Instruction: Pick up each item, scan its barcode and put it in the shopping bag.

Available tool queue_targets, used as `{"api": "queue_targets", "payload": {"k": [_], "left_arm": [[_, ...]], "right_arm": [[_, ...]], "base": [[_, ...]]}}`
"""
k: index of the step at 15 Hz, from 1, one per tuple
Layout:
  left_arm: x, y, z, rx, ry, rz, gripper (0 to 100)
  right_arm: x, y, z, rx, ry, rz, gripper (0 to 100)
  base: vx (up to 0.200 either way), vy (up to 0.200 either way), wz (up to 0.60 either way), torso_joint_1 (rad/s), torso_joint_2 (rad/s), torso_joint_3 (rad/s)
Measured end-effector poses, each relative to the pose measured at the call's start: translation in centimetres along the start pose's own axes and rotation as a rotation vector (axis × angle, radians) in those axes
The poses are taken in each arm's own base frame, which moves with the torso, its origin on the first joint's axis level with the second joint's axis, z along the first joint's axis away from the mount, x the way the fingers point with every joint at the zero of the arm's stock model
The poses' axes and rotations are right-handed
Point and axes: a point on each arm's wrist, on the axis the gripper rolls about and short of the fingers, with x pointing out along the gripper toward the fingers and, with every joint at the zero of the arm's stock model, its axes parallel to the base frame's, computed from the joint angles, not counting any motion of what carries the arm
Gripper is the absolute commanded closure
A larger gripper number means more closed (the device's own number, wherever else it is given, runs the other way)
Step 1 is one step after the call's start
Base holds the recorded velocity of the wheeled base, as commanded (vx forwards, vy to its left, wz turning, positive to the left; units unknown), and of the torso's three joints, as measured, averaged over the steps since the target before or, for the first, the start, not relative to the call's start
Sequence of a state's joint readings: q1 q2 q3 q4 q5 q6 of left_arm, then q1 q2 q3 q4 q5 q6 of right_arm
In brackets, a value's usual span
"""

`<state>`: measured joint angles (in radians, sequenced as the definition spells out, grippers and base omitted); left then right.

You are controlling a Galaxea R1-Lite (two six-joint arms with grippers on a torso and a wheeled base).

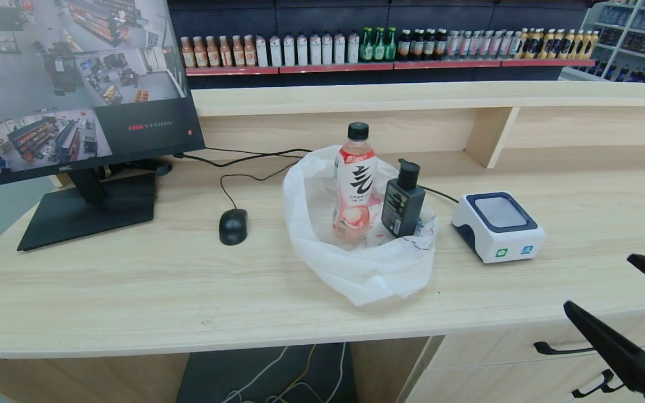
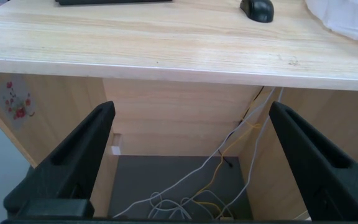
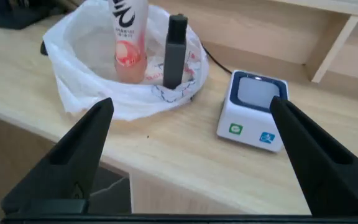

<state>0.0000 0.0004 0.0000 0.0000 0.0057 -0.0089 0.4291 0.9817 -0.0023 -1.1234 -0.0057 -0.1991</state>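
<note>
A white plastic shopping bag (image 1: 356,263) (image 3: 86,74) lies open on the wooden counter. Inside it a pink drink bottle (image 1: 354,184) (image 3: 128,34) with a black cap stands upright, and a dark pump bottle (image 1: 403,201) (image 3: 174,53) stands beside it. A white barcode scanner (image 1: 496,225) (image 3: 253,112) sits to the right of the bag. My right gripper (image 1: 630,296) (image 3: 191,162) is open, low at the counter's front right edge, apart from the scanner. My left gripper (image 2: 191,162) is open just above the counter's front edge, facing the space under the desk.
A monitor (image 1: 70,84) on a black stand occupies the counter's left, with a black mouse (image 1: 233,226) (image 2: 257,9) and its cable between it and the bag. A raised wooden ledge (image 1: 434,98) runs behind. Drawers with black handles (image 1: 563,350) sit below right. Loose cables (image 2: 197,193) hang under the desk.
</note>
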Motion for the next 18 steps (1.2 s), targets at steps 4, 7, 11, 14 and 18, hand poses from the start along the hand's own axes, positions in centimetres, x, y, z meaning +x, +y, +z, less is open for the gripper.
{"api": "queue_targets", "payload": {"k": [4,7,11,14,18], "left_arm": [[0.0,0.0,0.0,0.000,0.000,0.000,0],[0.0,0.0,0.0,-0.001,0.000,0.000,0],[0.0,0.0,0.0,-0.001,0.000,0.000,0],[0.0,0.0,0.0,-0.001,0.000,0.000,0],[0.0,0.0,0.0,-0.001,0.000,0.000,0]], "right_arm": [[-6.0,0.4,-2.2,-0.046,0.194,0.041,0],[-10.3,0.9,-4.6,-0.078,0.319,0.062,0],[-12.3,1.2,-5.5,-0.048,0.236,-0.014,0],[-12.4,1.3,-5.8,0.052,0.224,-0.096,0],[-12.1,1.7,-5.8,0.042,0.289,-0.297,0]], "base": [[0.000,0.000,0.00,0.000,0.00,0.000],[0.000,0.000,0.00,0.000,0.00,0.000],[0.000,0.000,0.00,0.000,0.00,0.000],[0.000,0.000,0.00,0.000,0.00,0.000],[0.000,0.000,0.00,0.000,0.00,0.000]]}}
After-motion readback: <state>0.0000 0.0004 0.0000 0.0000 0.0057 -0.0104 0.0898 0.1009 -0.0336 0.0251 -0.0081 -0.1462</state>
